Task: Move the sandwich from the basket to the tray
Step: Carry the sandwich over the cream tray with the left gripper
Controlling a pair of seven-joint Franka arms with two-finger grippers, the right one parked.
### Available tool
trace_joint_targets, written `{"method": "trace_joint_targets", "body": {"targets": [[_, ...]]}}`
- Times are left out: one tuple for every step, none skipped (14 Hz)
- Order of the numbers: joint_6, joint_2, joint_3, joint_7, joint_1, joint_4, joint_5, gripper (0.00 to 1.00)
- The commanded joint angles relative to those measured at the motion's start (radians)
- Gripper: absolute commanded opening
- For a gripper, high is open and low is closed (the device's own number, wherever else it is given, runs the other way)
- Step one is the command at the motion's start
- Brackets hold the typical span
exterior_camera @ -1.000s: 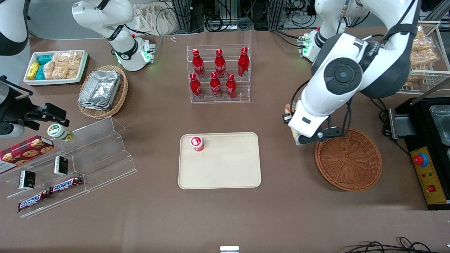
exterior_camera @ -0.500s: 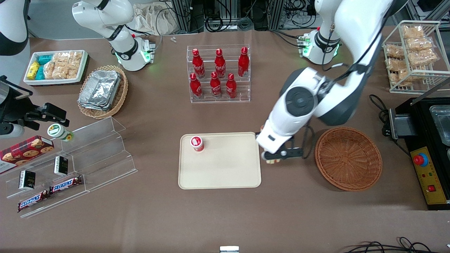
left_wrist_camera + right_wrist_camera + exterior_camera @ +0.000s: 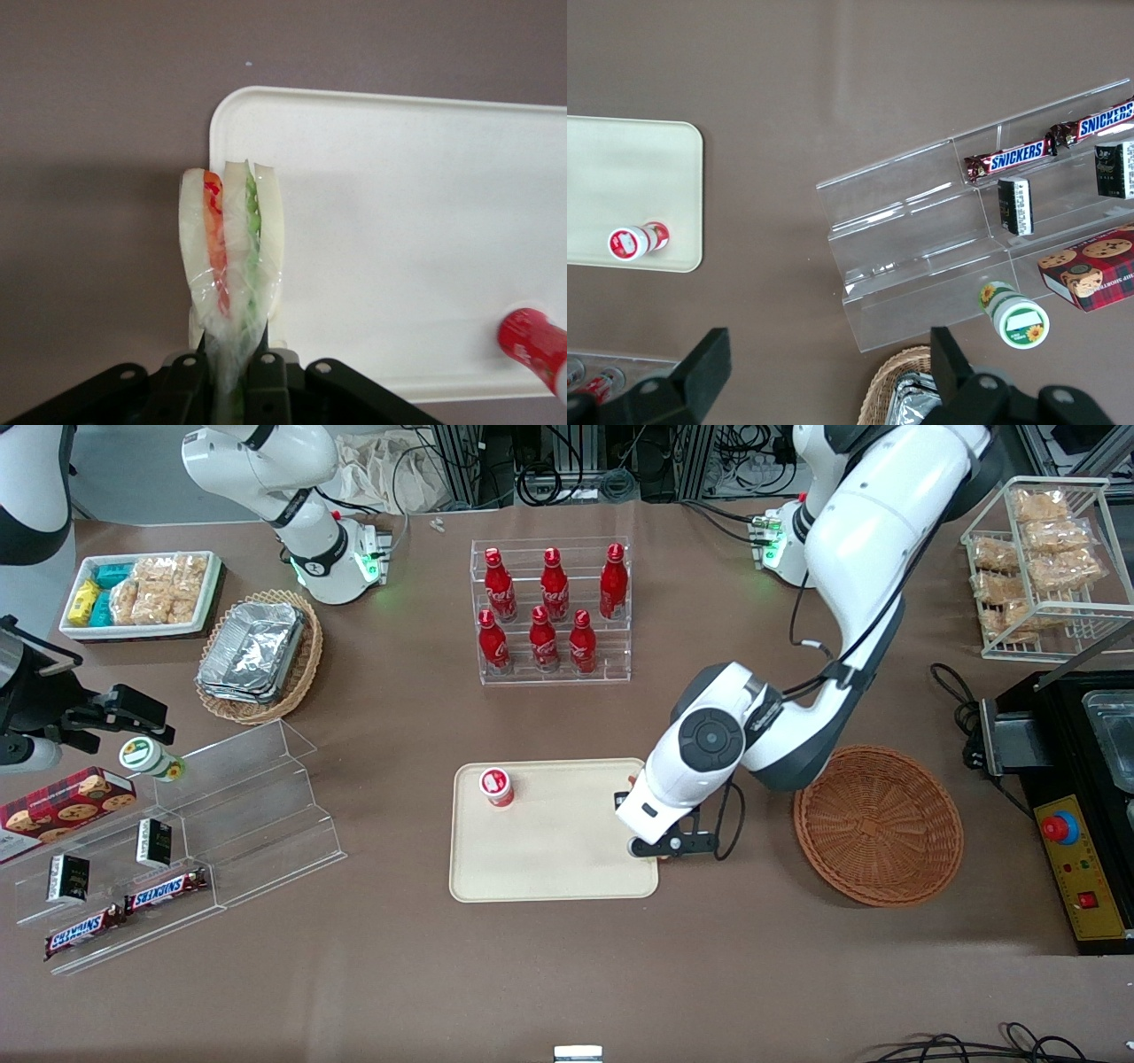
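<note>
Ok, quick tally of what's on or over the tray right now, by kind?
Sandwich, held in the claw over the tray edge nearest the basket: 1
Red bottle, on the tray: 1
Total: 2

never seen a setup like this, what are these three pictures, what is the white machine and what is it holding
The white machine is a robot arm bolted to a brown table; a second one sits parked. The wide picture looks down on the table from the front. The other two come from small cameras on each arm's wrist.

The working arm ends in a two-finger gripper, shut on a wrapped sandwich with orange and green filling. It hangs over the tray, at the edge nearest the basket, which now lies empty.

Also on the tray is a small red bottle with a white cap. Farther from the front camera stands a clear rack of red bottles. Toward the parked arm's end, clear stepped shelves carry snack bars.
</note>
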Motion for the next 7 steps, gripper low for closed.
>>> {"method": "trace_joint_targets", "body": {"targets": [[0.017, 0.043, -0.003, -0.003, -0.014, 0.019, 0.044, 0.00], [0.024, 0.057, -0.004, -0.003, -0.015, 0.020, 0.044, 0.00], [0.038, 0.063, -0.001, -0.003, -0.034, 0.019, 0.044, 0.00], [0.046, 0.068, -0.001, -0.003, -0.038, 0.019, 0.045, 0.00], [0.046, 0.074, -0.001, -0.003, -0.038, 0.019, 0.044, 0.00], [0.049, 0.076, -0.001, -0.003, -0.040, 0.019, 0.044, 0.00], [0.051, 0.082, -0.001, -0.003, -0.040, 0.019, 0.044, 0.00]]}}
